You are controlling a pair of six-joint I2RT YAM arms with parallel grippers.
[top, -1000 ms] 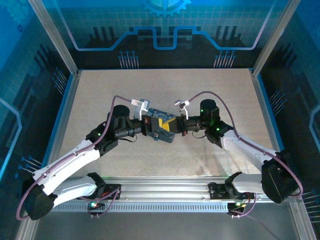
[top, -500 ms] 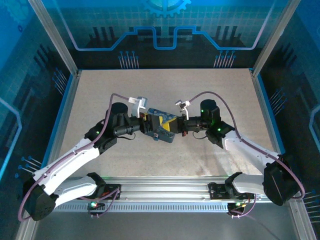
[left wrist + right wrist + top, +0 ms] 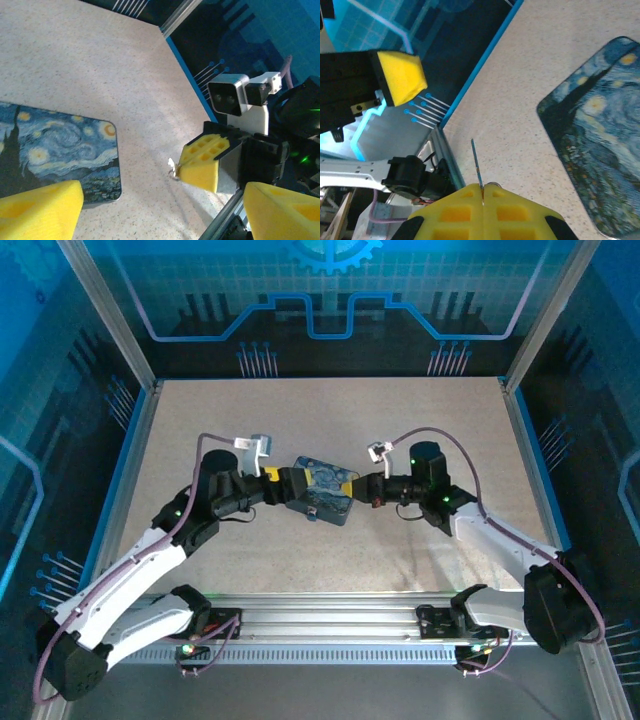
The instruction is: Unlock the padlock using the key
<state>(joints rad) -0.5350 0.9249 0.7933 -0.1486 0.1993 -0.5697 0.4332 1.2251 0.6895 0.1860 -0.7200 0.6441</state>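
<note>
Right gripper point(image 3: 482, 192) clamps one end of the thin key point(image 3: 476, 162), probably stiff, light and slippery, just beside the starry-night tin point(image 3: 322, 490), while the left gripper point(image 3: 160, 212) gapes wide.

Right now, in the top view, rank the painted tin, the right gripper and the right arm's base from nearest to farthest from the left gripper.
1. painted tin, just right of the left gripper.
2. right gripper, pinching the key, at the tin's far right end.
3. right arm's base, at the near edge, far right.
</note>
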